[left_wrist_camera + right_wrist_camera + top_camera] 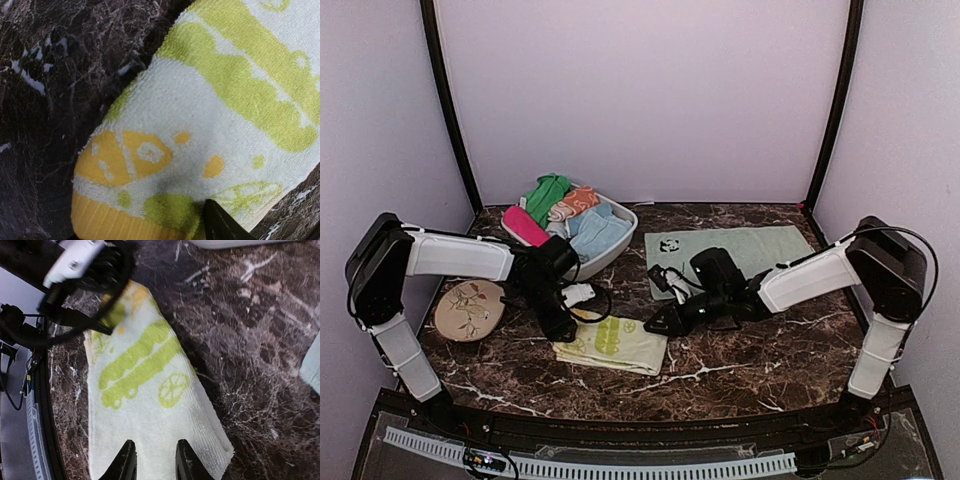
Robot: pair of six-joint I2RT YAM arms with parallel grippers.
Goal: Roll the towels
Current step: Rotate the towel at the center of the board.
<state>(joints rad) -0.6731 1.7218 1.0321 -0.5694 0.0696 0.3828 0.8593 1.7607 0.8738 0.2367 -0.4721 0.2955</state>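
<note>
Both ends of your yellow-lime towel (612, 343) are covered: right gripper (152, 460) at two o'clock, fingers (126, 462) apart to pinch; left gripper (558, 325) at ten, fingers open.

The yellow-lime towel (150, 405) lies folded in layers on the dark marble table (260, 340), its lime bus and lemon-slice print facing up. The right pincer (156, 460) sits over the towel's near end, its two black fingers (126, 462) apart with cloth showing between them. The left pincer (102, 325) reaches the far corner. A pale mint towel (312, 365) shows at the right edge.
</note>
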